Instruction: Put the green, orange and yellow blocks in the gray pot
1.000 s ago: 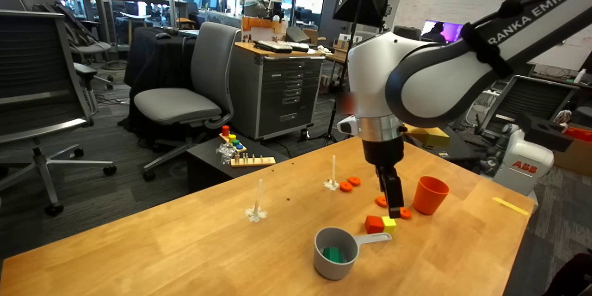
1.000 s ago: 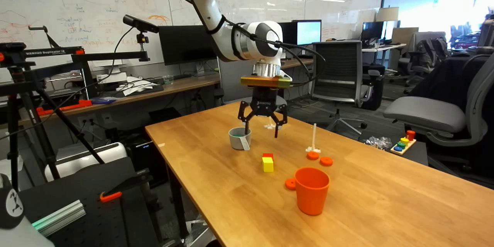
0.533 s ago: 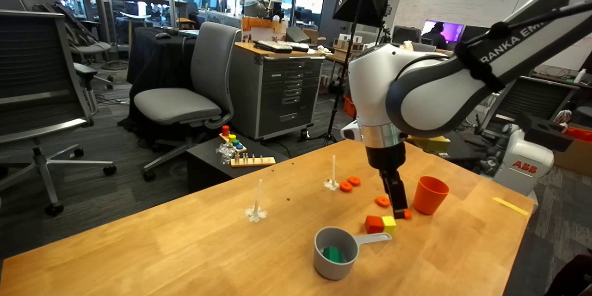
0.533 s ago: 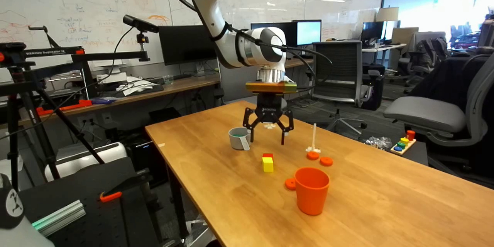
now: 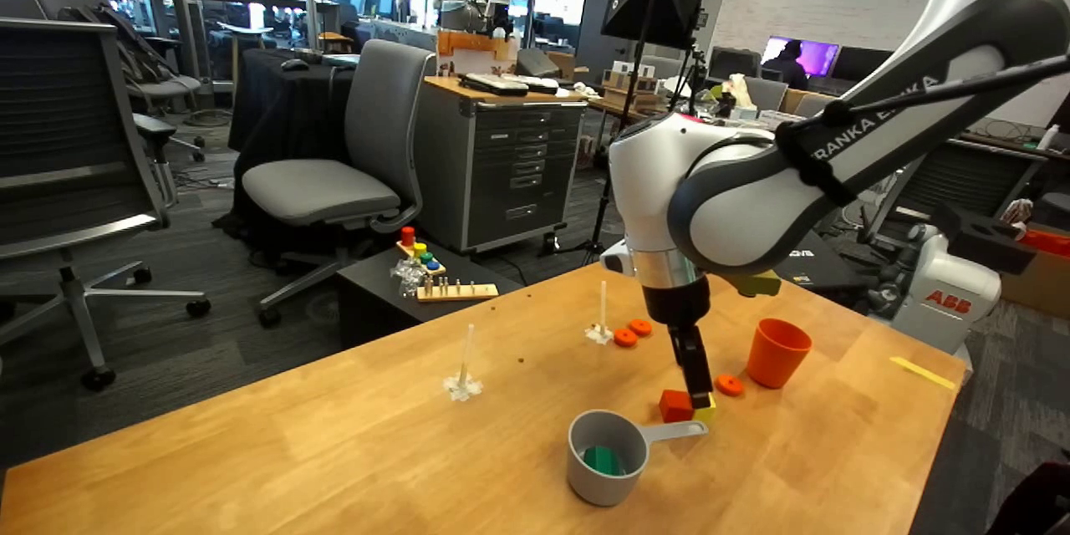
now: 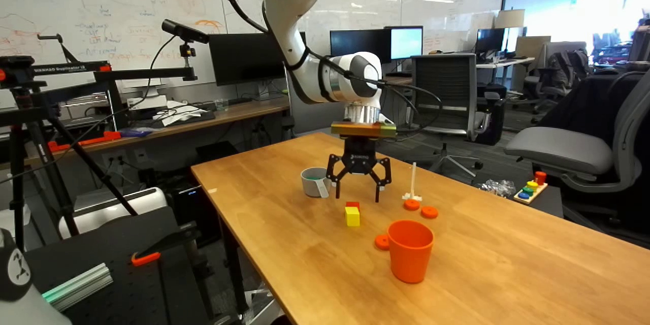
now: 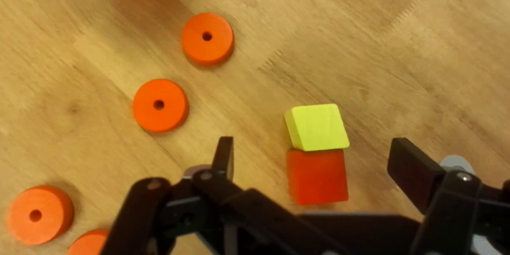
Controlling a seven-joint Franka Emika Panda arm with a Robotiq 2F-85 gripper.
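In an exterior view the gray pot (image 5: 588,481) stands upright on the worktop (image 5: 334,435), right of centre in the lower frame, its handle (image 5: 679,430) reaching rightward; the green block (image 5: 603,460) lies inside it; the red-orange block (image 5: 675,406) and the yellow block (image 7: 319,128) rest on the worktop outside the pot, just above that handle in the frame; in the wrist view these two touch, right of centre, the yellow one higher in the frame.

The pincer (image 6: 357,198) is wide, jaws well apart and tips downward, a little right of and below the middle in an exterior view; in the wrist view its fingers (image 7: 412,171) show to the left and right of the two blocks, apart from both; in an exterior view a finger hides part of the yellow block.

The orange cup (image 6: 410,254) stands upright, lower right of centre in an exterior view, an orange disc (image 6: 382,242) just beside it to the left; two further discs (image 6: 429,212) lie higher in that frame, near the foot of a pale peg (image 6: 413,181); a yellow strip (image 5: 922,373) lies on the worktop at the right of an exterior view.
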